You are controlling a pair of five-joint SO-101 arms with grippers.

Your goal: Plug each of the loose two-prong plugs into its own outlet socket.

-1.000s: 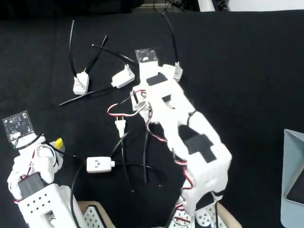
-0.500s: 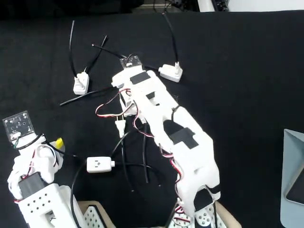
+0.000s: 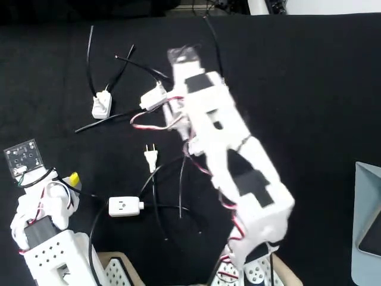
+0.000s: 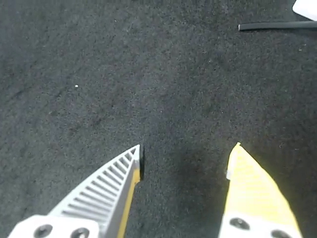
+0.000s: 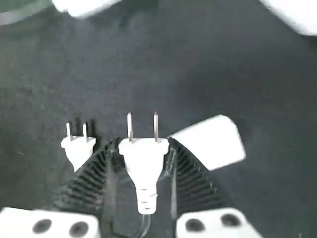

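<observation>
Clamping a white plug (image 5: 143, 161) by its body, prongs out, the right gripper (image 5: 142, 144) hangs near a second plug (image 5: 78, 145) lying on the black cloth (image 3: 297, 89). What looks like a socket (image 5: 210, 141) lies near that plug too. Well apart from it, the left gripper (image 4: 185, 158) gapes empty.

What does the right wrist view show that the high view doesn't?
Right wrist view: the grip itself. The right gripper is shut on a white two-prong plug, prongs pointing away from the camera, with a white outlet block just past one finger.
High view: the layout. The left arm sits at the table's near-left corner, with an outlet socket beside it, a second white block farther back, and cords across the table.
Both: the black cloth and a loose plug lying on it, probably the same one.
</observation>
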